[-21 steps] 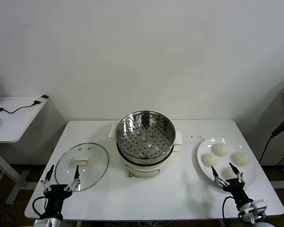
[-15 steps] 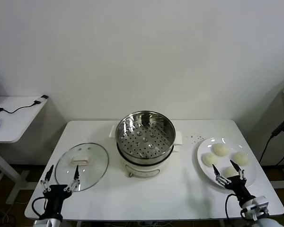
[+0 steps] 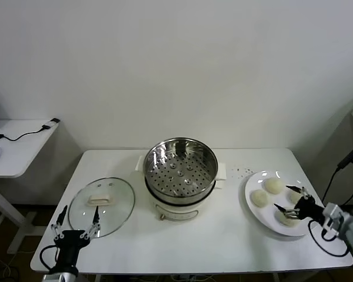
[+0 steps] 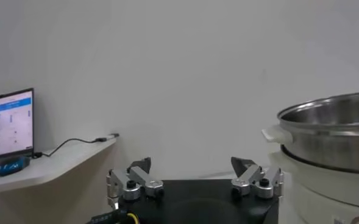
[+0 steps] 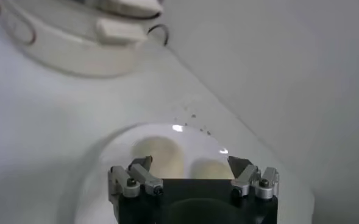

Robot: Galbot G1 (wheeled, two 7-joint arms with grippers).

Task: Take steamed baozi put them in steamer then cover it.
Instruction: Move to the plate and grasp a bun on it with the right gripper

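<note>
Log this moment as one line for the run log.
right gripper: open, over plate beside baozi | left gripper: open, parked near cover | steamer: empty, uncovered

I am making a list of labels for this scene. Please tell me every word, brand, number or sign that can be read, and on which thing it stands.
No text can be read anywhere.
Monitor: its screen shows a blue header and lines, too small and blurred to read.
Steamer, glass lid, plate: no label or brand shows.

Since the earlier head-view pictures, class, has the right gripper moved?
Yes. The right gripper swung from the white plate's near edge to its right side.
</note>
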